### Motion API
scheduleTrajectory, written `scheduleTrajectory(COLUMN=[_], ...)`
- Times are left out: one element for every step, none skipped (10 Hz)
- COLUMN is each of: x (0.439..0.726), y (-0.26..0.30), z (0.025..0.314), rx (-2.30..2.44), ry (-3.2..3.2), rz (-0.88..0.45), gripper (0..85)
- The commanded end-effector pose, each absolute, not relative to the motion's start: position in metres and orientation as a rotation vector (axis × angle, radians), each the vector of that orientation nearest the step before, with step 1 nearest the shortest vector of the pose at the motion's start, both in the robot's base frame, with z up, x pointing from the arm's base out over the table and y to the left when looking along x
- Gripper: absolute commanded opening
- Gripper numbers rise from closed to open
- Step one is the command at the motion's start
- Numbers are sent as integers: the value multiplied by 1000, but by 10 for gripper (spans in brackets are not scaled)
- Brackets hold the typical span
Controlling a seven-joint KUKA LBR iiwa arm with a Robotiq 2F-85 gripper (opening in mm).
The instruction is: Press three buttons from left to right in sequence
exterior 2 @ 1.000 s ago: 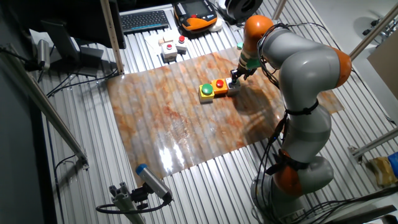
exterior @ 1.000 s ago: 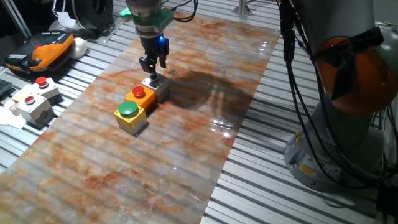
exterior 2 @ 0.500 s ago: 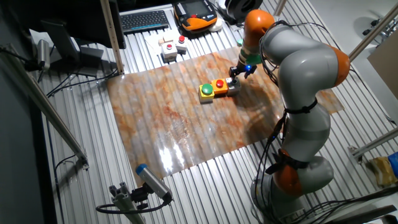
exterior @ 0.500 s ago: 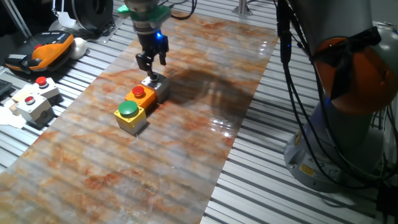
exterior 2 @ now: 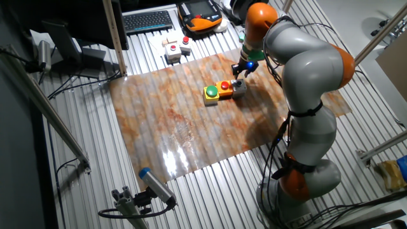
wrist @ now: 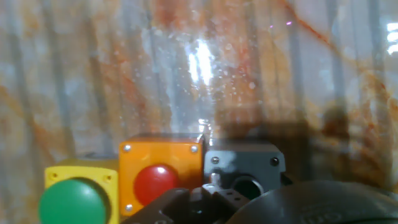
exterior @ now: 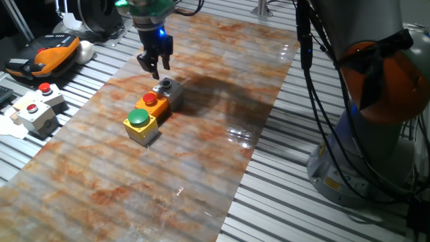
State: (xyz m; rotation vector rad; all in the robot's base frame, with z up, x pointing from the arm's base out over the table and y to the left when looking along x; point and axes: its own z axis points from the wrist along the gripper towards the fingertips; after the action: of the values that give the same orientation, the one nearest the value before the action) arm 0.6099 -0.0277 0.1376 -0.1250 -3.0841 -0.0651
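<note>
A: Start with the big things. What carries it all?

B: The counter (exterior: 201, 134), a marbled orange-grey sheet, spreads out beneath the pincer (exterior: 153, 62), which hangs off the arm (exterior 2: 305, 70) pointing down.

A: And the three buttons?

B: They sit in one tight row, touching, just below and slightly ahead of the pincer. The yellow box with green cap (exterior: 140, 122) is farthest from it, the orange box with red cap (exterior: 152, 103) is in the middle, and the grey box with dark cap (exterior: 168, 89) is nearest. Packed side by side like that, one straight sweep can reach all three, I'd judge.

A: Is the pincer gripping anything?

B: It holds nothing. The fixed view shows dark fingertips apart from every box, and they are spread about half open.

A: What has changed?

B: A second ago the tips were on the grey box's cap. Now they have lifted clear and drifted away from the row, so the last press looks done.
</note>
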Motion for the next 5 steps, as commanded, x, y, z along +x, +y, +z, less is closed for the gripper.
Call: scheduleTrajectory(x=[613, 618, 620, 619, 616], y=[-20, -7, 3, 13, 20], z=[143, 150, 156, 159, 159], rx=[-125, -136, -167, -173, -176], ry=[-3072, -3045, -3037, -3053, -3067], rz=[-87, -142, -155, -122, -87], gripper=[170, 0, 0, 0, 0])
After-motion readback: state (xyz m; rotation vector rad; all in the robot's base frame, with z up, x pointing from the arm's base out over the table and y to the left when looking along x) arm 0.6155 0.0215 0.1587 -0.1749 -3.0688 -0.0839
